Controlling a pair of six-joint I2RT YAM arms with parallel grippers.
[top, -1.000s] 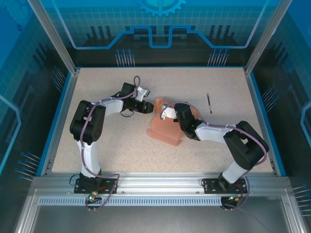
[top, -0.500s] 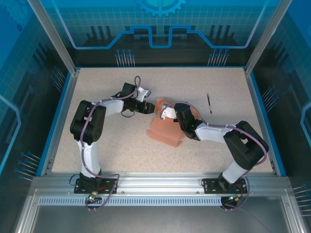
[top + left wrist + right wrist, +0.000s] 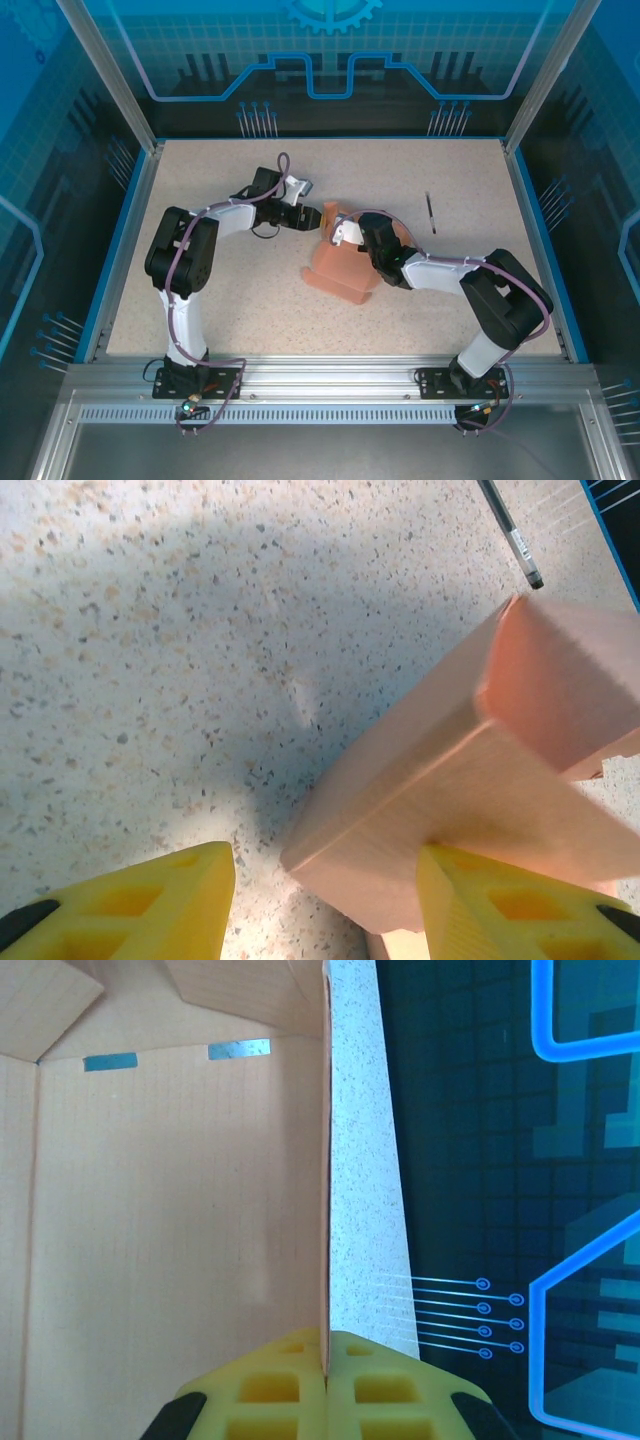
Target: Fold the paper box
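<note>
Right gripper (image 3: 327, 1350) is pinching one upright wall of the paper box (image 3: 170, 1210): your two yellow fingers are pressed together with the card edge between them. Left gripper (image 3: 322, 880) stands spread, with one corner of the paper box between its two fingers; whether either finger touches the card is hard to tell. You have one paper box, partly raised, near the middle of the table (image 3: 220, 290), and one thin dark pen (image 3: 430, 212) lying apart to its right.
</note>
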